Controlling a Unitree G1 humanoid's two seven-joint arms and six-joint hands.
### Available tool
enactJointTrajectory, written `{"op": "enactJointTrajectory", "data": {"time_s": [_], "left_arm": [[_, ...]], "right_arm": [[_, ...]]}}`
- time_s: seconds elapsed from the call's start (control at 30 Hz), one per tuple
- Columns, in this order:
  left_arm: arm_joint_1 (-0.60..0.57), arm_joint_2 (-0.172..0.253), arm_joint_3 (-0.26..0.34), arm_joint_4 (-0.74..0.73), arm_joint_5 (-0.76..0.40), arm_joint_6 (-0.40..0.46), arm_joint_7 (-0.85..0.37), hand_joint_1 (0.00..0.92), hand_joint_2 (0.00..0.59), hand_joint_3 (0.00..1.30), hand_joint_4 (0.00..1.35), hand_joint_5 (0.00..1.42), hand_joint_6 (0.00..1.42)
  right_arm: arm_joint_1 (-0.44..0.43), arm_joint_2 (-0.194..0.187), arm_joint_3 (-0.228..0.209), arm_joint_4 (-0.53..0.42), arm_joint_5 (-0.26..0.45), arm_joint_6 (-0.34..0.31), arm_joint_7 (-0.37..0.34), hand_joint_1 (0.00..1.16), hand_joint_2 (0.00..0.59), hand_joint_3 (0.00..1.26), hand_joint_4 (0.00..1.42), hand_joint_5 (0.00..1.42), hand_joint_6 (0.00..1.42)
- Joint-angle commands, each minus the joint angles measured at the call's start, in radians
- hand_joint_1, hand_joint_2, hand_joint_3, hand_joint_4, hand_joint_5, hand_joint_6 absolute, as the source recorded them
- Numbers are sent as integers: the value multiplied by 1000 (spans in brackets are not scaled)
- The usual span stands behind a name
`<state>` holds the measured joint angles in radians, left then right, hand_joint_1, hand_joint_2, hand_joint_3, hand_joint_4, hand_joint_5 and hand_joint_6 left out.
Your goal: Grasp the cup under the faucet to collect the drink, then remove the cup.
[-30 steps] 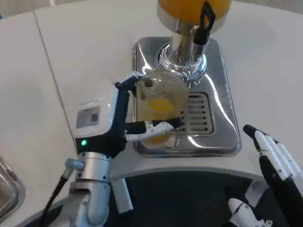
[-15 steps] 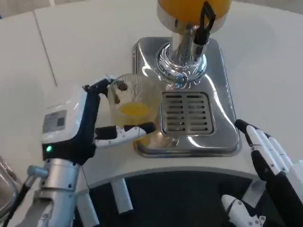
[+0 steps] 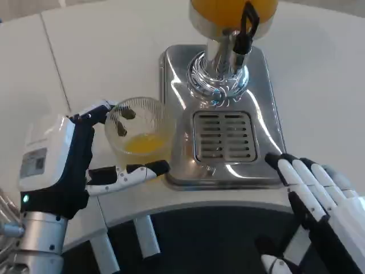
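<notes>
A clear plastic cup (image 3: 140, 132) holding a little orange juice is held in the air above the white table (image 3: 102, 51), just left of the steel drip tray (image 3: 268, 142) of the juice dispenser (image 3: 228, 34). The left hand (image 3: 85, 157) cradles the cup, fingers around it. The right hand (image 3: 319, 194) rests nearby, fingers spread, empty.

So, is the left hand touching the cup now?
Touching. In the head view the left hand holds the cup: its fingers press the near wall and another finger hooks the far rim, beside the dispenser tray.
</notes>
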<state>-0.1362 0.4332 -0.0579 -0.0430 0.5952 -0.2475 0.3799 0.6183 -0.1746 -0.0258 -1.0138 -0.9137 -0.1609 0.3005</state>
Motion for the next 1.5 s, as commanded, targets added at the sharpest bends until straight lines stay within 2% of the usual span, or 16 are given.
{"op": "enactJointTrajectory", "data": {"time_s": [0.03,0.27,0.5,0.87,1.27,1.5], "left_arm": [[41,-5,37,-77,-32,-46,-19,653,0,1152,1295,1424,1424],[157,-2,89,-199,-48,-88,-56,652,0,1152,1295,1424,1424],[262,-9,127,-289,-53,-140,-79,647,0,1152,1295,1424,1424],[428,-23,147,-401,-26,-239,-128,645,0,1152,1295,1424,1424],[491,-45,159,-458,5,-312,-154,645,0,1152,1295,1424,1424],[480,-64,163,-457,4,-313,-167,642,0,1150,1295,1424,1424]], "right_arm": [[24,-30,-40,37,5,-35,-25,203,498,4,0,0,0],[67,-58,-81,62,-23,-120,-90,202,499,0,0,0,0],[60,-50,-99,76,-45,-132,-110,194,515,0,0,0,0],[71,-24,-86,73,-71,-167,-149,154,531,0,0,0,0],[94,4,-92,65,-74,-174,-163,138,528,0,0,0,0],[94,19,-53,56,-92,-168,-145,132,528,0,0,0,0]]}}
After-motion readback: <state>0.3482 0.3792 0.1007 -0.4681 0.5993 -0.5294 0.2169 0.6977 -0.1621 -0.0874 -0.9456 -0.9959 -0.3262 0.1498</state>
